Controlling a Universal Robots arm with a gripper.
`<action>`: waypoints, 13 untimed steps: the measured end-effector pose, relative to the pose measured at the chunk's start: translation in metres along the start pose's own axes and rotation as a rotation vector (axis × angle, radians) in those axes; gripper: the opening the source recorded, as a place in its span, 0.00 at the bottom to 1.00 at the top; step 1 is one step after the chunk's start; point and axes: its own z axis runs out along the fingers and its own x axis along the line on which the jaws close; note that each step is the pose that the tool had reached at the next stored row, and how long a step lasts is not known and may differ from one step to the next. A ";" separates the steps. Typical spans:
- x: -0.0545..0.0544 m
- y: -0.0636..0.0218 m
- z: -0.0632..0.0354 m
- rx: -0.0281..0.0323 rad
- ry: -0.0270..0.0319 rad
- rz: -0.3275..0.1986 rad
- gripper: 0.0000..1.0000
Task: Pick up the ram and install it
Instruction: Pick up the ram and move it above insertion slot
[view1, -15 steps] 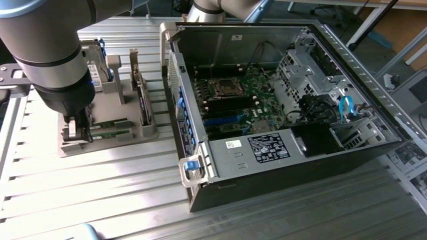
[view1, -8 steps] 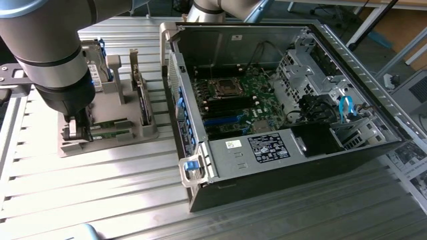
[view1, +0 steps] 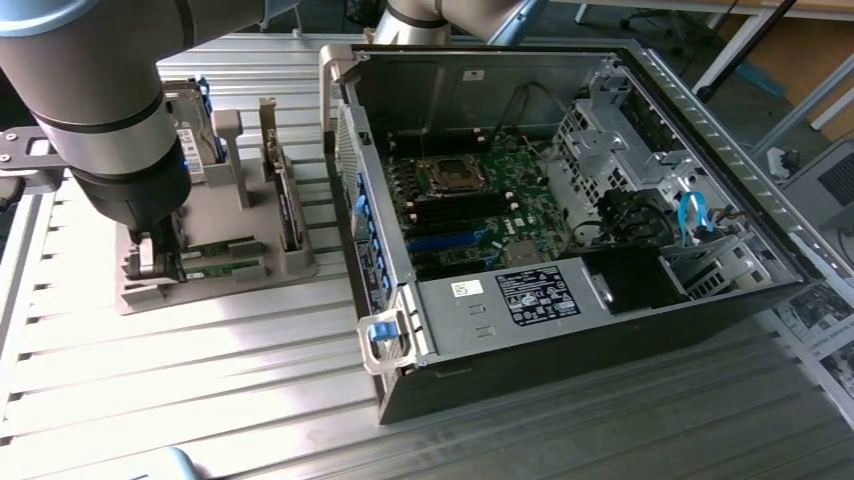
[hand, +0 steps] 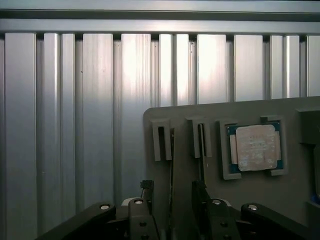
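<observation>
1. Exterior view: the big grey robot arm (view1: 107, 120) reaches down over the flat grey plastic holder tray (view1: 200, 292), and its claw (view1: 158, 262) is right down at the tray's surface.
2. The ram (view1: 220, 270), a long thin green circuit-board stick, sits in the tray just beside the claw, along the tray's edge nearest the camera. A second green stick (view1: 214, 248) runs alongside it, further into the tray.
3. On the exterior view's right of the tray stands the open black computer case (view1: 400, 330), its green motherboard (view1: 467, 200) exposed. Tray and case both rest on the ribbed aluminium table (view1: 200, 390).
4. Wrist view: the claw (hand: 172, 189) is part open, released, gripping nothing!
5. Its dark fingers (hand: 200, 200) stand one on each side of the ram (hand: 171, 160), seen here edge-on as a thin dark line near the tray's (hand: 240, 200) outer edge. I cannot tell if either finger touches it.
6. Further into the tray sits a square silver processor chip (hand: 256, 147) in its own grey recess, well apart from the claw.
7. Past the tray's edge, the table's (hand: 100, 100) bright ribs.
</observation>
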 end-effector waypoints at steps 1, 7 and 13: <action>0.000 0.0000 0.0003 0.0000 0.0000 0.000 0.44; -0.002 -0.0001 0.0025 -0.0001 0.0001 0.000 0.44; -0.002 -0.0003 0.0066 0.0000 0.0001 0.000 0.44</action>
